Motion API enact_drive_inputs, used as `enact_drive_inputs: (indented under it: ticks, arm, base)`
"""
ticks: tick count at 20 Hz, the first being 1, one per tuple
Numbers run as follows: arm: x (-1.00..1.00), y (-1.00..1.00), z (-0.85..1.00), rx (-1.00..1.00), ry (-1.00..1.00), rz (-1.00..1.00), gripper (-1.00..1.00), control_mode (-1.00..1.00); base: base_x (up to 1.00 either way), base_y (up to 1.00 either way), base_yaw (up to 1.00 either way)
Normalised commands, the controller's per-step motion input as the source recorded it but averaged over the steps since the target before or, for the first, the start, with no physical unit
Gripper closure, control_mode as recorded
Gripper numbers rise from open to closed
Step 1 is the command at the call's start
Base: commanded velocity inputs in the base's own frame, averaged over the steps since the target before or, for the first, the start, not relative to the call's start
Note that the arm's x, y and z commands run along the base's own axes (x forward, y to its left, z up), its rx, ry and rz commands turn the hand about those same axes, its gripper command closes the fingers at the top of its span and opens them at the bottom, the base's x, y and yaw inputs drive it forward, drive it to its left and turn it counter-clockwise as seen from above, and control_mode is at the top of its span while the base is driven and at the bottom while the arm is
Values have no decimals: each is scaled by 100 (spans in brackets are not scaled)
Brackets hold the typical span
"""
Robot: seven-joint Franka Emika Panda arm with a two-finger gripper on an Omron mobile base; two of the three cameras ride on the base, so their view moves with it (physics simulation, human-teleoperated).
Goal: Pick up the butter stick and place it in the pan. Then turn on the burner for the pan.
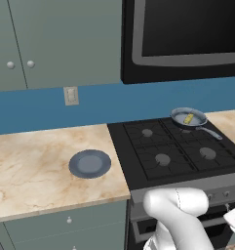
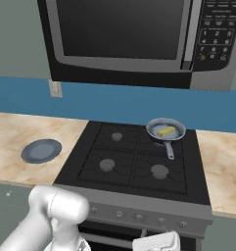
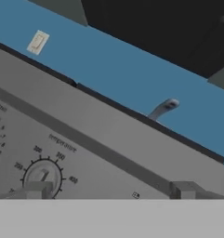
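The pale-yellow butter stick [image 1: 188, 118] [image 2: 165, 131] lies inside the small grey-blue pan [image 1: 177, 115] [image 2: 153, 128] at the back right of the black stove top. The pan covers the burner it stands on, and its thin handle [image 2: 169, 150] [image 3: 163, 108] points toward the stove's front. My gripper [image 3: 111, 190] is open, low down and close to the stove's grey control panel, with the fingertips still short of the round dial knobs [image 3: 41, 176]. Nothing is between the fingers.
A flat dark blue-grey plate [image 1: 89, 163] [image 2: 41, 151] lies on the marble counter left of the stove. A row of knobs [image 2: 139, 217] lines the stove's front panel. A microwave [image 2: 124, 34] hangs above, and an outlet [image 1: 70, 95] sits on the blue wall.
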Motion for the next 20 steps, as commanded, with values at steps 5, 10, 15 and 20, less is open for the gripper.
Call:
enact_drive_inputs:
  ticks: [5, 10, 15, 20]
  arm:
    - [25, 0, 0, -1, 0, -9, -100, -100]
    - [20, -10, 0, 0, 0, -7, -100, -100]
    - [5, -20, -1, 0, 0, -1, -100, -100]
    - [0, -15, -5, 0, 0, 0, -100, -100]
  base:
    - [0, 0, 0]
    - [0, 0, 0]
    - [0, 0, 0]
    - [0, 0, 0]
